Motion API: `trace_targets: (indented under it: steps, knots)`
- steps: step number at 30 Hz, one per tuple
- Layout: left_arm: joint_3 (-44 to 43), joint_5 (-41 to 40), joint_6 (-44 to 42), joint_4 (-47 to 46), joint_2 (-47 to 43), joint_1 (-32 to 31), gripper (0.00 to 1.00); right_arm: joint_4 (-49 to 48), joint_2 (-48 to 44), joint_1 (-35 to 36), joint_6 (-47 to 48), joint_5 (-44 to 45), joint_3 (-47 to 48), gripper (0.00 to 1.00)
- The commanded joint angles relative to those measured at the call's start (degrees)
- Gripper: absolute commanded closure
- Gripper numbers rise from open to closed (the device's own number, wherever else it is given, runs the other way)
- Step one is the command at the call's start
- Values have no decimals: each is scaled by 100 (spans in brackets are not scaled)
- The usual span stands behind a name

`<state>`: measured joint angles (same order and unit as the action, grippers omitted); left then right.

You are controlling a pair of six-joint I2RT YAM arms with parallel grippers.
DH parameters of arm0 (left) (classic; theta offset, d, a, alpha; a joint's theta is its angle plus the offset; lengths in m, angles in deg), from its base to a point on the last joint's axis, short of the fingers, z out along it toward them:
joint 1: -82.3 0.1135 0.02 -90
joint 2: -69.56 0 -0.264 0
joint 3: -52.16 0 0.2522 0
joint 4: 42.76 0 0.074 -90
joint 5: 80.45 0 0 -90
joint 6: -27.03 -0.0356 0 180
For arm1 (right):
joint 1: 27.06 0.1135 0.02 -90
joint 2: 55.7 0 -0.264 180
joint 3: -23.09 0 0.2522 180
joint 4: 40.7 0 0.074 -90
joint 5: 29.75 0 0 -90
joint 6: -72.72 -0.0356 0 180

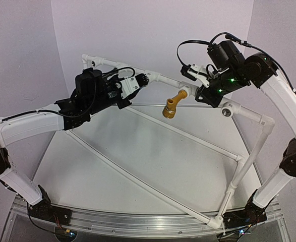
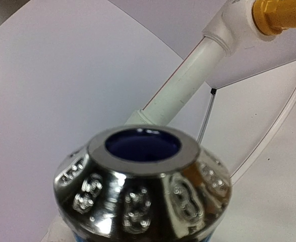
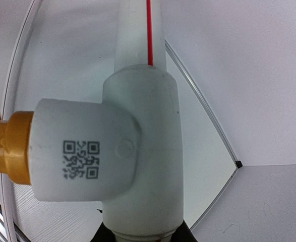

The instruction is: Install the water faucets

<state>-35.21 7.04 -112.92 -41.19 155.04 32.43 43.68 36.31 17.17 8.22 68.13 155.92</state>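
The mustard-yellow faucet (image 1: 171, 106) sticks out of a white tee fitting (image 1: 189, 91) on the back rail of the white pipe frame (image 1: 250, 115). It also shows at the left edge of the right wrist view (image 3: 6, 146). My right gripper (image 1: 202, 94) is shut on the tee fitting (image 3: 137, 151), with black fingers (image 3: 103, 236) either side of its lower end. My left gripper (image 1: 136, 83) is by the back rail and holds the blue faucet (image 2: 142, 146), whose chrome collar (image 2: 137, 196) fills the left wrist view and hides the fingers. The black faucet is not distinguishable.
An open socket fitting (image 1: 227, 109) sits on the frame right of my right gripper. Thin white rails (image 1: 137, 181) cross the table diagonally. The purple backdrop walls stand close behind and beside the frame.
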Motion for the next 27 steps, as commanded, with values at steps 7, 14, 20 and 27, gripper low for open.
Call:
trace_targets:
  steps: [7,14,20,27]
  knots:
    - [-27,-255,-2142,665,525,-243,100,105,-146,196,-206,-586,-71,100]
    - [109,-653,-3272,583,593,-277,99,105,-111,198,-220,-583,-49,100]
    - [2,-712,-3657,915,516,-277,96,118,-95,199,-221,-551,-28,100]
    - [-10,-770,-3571,901,455,-277,86,116,-77,197,-212,-551,-33,100]
